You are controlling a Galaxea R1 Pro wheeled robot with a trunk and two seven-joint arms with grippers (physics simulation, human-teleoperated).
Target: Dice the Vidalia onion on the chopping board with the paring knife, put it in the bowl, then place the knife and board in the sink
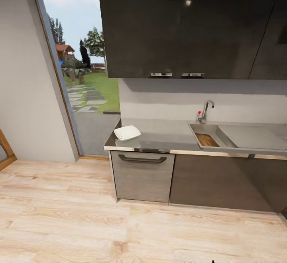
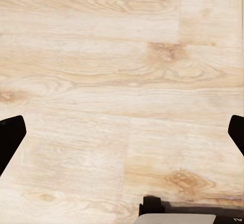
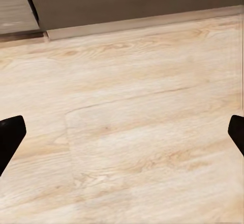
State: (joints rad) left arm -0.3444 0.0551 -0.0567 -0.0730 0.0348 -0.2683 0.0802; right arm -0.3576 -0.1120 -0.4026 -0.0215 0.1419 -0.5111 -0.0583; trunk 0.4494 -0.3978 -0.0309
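Both pairs of jaws stand wide apart and hold nothing: the left gripper [image 2: 122, 132] and the right gripper [image 3: 122, 132] each hang above the pale wooden floor [image 1: 79, 215], pointing down at it. From largest to smallest I count one grey countertop [image 1: 167, 135], one sink [image 1: 223, 140] with one chrome tap [image 1: 205, 111], one chopping board [image 1: 206, 139] lying inside the basin, and one white bowl [image 1: 127, 132] near the counter's left end. I can read no writing or brand anywhere.

Dark wall cabinets [image 1: 179, 23] overhead; dishwasher front [image 1: 142, 177]; pale wood floor [image 1: 79, 223]; garden doorway [image 1: 85, 75] left.
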